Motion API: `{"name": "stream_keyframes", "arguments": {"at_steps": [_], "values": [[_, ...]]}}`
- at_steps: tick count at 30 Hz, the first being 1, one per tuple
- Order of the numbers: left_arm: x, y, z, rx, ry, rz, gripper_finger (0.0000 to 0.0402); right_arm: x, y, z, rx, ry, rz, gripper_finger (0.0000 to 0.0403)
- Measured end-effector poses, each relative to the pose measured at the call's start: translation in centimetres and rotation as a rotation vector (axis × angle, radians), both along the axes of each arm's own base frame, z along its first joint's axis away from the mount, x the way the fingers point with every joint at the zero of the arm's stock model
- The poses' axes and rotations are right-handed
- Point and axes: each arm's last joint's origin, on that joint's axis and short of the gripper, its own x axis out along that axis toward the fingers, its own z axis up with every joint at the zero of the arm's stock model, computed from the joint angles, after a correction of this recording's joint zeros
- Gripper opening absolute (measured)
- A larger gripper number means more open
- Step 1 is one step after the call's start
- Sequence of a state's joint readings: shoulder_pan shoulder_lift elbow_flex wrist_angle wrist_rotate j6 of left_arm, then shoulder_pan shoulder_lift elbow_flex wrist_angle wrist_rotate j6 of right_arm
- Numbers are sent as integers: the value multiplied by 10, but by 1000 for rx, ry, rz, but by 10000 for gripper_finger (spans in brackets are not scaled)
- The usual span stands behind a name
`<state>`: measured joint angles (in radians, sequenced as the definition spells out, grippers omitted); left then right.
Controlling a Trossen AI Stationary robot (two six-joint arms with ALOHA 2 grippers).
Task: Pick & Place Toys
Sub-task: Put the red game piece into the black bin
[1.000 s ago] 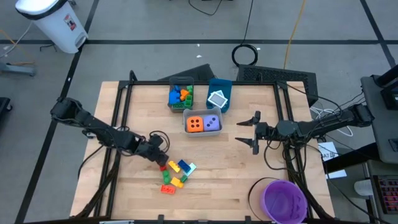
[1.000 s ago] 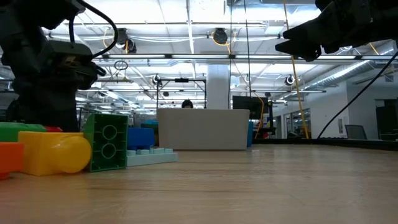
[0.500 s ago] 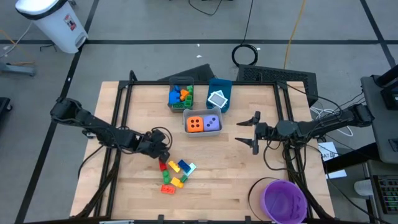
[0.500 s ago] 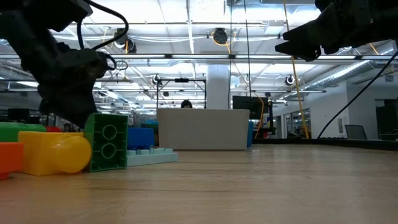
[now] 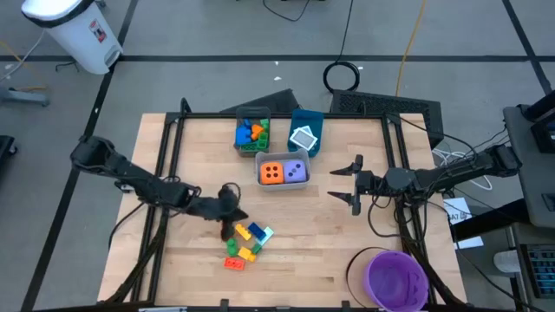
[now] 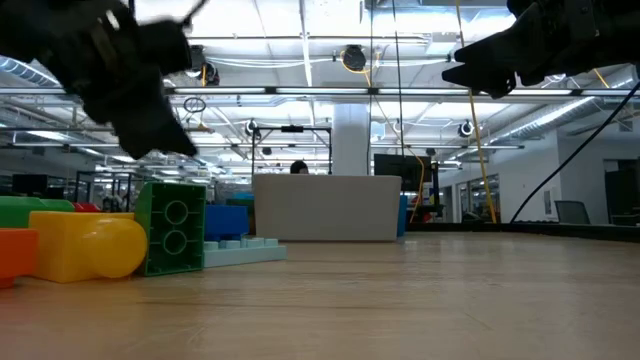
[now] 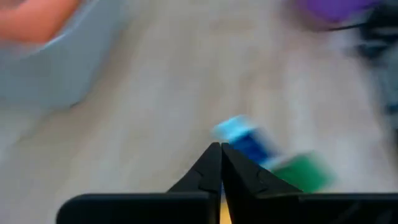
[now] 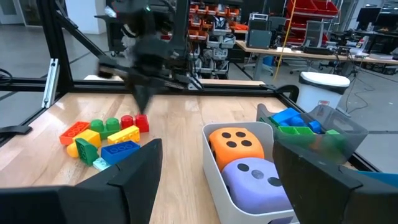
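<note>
The left gripper (image 5: 229,212) hangs just above the loose bricks (image 5: 244,242) near the table's front, with its fingers pressed together and nothing between them. The bricks lie in a small pile: red, yellow, green and blue. They look light, hard and a little slippery, so I think it is best to pinch one across its flat sides. The right gripper (image 5: 349,183) waits beside the grey bin (image 5: 260,179) of dice, fingers spread.

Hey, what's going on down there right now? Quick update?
Left pincer shut, empty, above brick pile. Right pincer open, waiting beside dice bin. Nothing blocking.
</note>
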<state>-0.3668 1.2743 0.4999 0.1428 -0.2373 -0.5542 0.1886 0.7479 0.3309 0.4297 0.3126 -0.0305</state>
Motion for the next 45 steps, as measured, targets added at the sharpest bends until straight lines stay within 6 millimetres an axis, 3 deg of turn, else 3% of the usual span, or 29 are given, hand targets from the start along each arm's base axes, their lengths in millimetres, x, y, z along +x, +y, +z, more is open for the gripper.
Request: {"name": "stream_keyframes", "arguments": {"at_steps": [5,9,14,18,23,28,34,40,45], "values": [[2,-36,32,21,-331,-216,17,0,0,0,0,-1,0,279],[0,-66,55,-34,-460,-315,11,0,0,1,2,-8,0,279],[11,-95,66,-22,-439,-325,48,0,0,1,2,-8,0,279],[16,-106,54,83,-200,-341,114,0,0,1,13,-9,-1,279],[-7,-96,23,112,324,-182,184,0,0,1,16,-9,-1,279],[-39,-86,7,36,596,126,203,0,0,1,21,-9,-1,279],[-57,-86,-21,-13,591,161,196,0,0,0,45,-7,-2,279],[-49,-67,-36,99,373,263,178,0,0,0,65,-7,-4,279],[-35,-44,-43,195,317,296,166,0,0,-1,73,2,-4,279]]}}
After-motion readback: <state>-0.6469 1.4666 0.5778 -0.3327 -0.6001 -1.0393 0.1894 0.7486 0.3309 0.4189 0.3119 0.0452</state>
